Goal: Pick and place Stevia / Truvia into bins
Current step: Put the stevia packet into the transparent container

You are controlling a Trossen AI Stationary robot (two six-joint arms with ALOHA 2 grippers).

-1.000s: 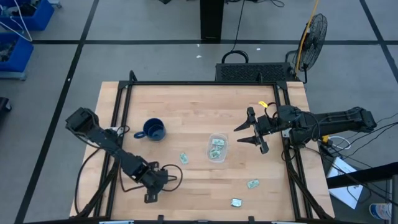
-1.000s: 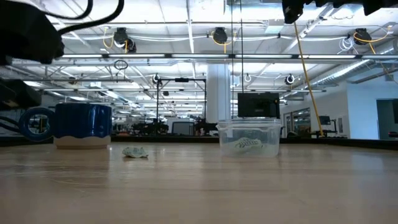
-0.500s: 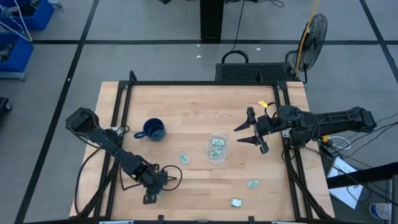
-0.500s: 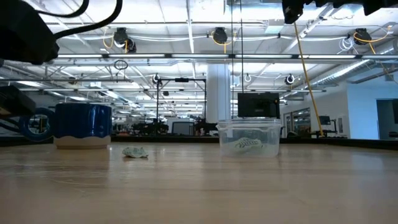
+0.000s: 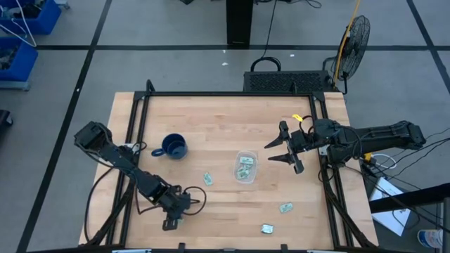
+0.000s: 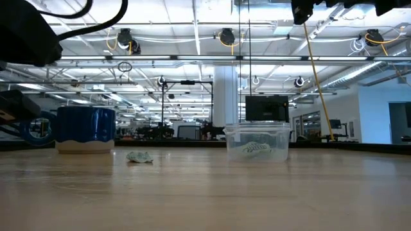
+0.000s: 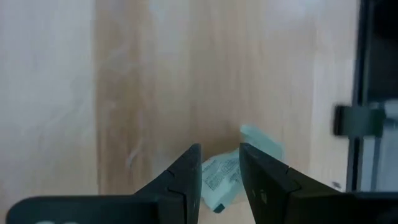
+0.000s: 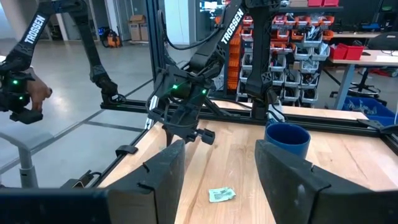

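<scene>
Three loose Stevia packets lie flat on the wood: one [image 5: 208,178] left of the bin, two [image 5: 285,207] [image 5: 267,228] toward the near right. The clear bin [image 5: 245,167] [image 6: 257,142] stands mid-table with packets inside. My left gripper [image 5: 174,211] [image 7: 221,149] is over the near-left part of the table, pointing down and open around a pale green packet [image 7: 261,142]. My right gripper [image 5: 283,151] [image 8: 217,149] hovers open to the right of the bin, above the table. My left gripper has the pale green packet between its two fingers, coming from above and pointing down. The fingers [image 7: 189,171] are around one end of the packet [image 7: 219,177], and the other end sticks out past them. I cannot tell whether the packet is off the wood.
A dark blue mug [image 5: 174,147] [image 6: 85,128] stands on the left half of the table, far of the left gripper. A black frame rail [image 5: 133,140] runs along the table's edges. Bare wood lies between the mug and the bin.
My left gripper has shifted slightly over the near-left part of the table. The bin, the mug and the loose packets have stayed where they were.
</scene>
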